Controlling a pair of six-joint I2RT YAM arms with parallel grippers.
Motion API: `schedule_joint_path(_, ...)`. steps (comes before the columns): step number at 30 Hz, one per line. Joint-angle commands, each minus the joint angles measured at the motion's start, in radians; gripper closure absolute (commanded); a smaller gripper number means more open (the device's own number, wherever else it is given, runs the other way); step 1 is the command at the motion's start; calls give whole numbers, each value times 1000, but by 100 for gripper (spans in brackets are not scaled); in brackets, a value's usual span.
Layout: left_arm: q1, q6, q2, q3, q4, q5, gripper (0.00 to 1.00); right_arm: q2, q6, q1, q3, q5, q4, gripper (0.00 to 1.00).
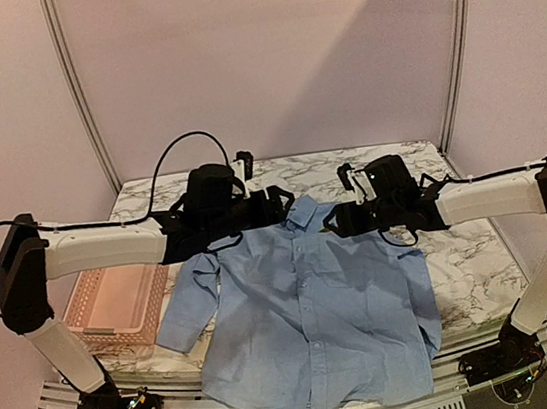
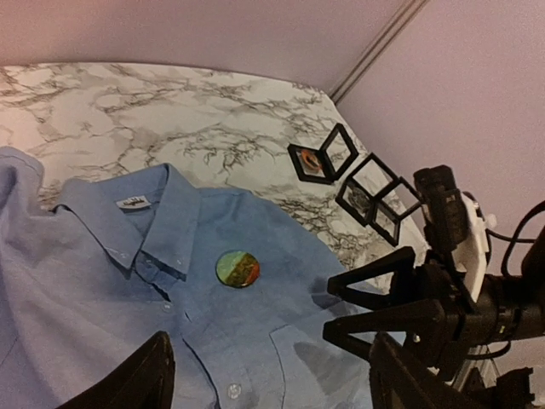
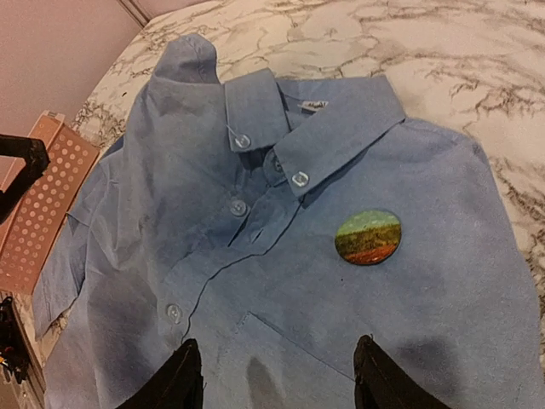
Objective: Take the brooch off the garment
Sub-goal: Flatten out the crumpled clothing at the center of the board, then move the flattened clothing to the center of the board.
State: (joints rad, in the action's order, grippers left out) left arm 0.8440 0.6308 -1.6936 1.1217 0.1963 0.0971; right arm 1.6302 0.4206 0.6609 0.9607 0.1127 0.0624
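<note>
The marbled white worktop and the light blue buttoned shirt, laid flat front up, are shown whole only by the top view. The round green-and-orange brooch is shown whole only by the wrist views, pinned just below the collar, above the chest pocket. The left claw and the right claw are spread wide, empty.

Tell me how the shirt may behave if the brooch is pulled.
The shirt looks soft and wrinkled, so it would probably lift with the brooch instead of staying flat. It lies loose on the table, so it may also slide.
</note>
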Motion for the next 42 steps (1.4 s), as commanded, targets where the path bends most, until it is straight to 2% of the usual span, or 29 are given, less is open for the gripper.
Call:
schedule_joint_path(1,27,96,-112,33,97,-124,23,49,80,-4,-28,66,73,42)
schedule_joint_path(4,49,109,-181,70,146,-157,28,72,90,-4,-39,70,71,43)
schedule_joint_path(7,53,139,-258,106,173,-202,44,88,114,-3,-62,70,68,44)
schedule_joint_path(9,58,156,-295,112,186,-217,51,90,127,-3,-88,77,69,46)
schedule_joint_path(13,73,150,-325,100,168,-214,55,66,153,-1,-150,81,76,46)
schedule_joint_path(18,87,95,-347,65,86,-135,56,22,151,1,-163,62,31,46)
schedule_joint_path(27,115,52,-371,-17,34,-100,75,-12,40,0,-28,-84,-150,39)
schedule_joint_path(32,134,45,-362,-56,17,-100,77,48,-18,1,69,-165,-209,41)
schedule_joint_path(34,147,42,-351,-71,10,-74,77,85,-40,2,105,-169,-216,46)
schedule_joint_path(42,188,52,-325,-129,-5,-57,77,231,-120,1,244,-149,-244,51)
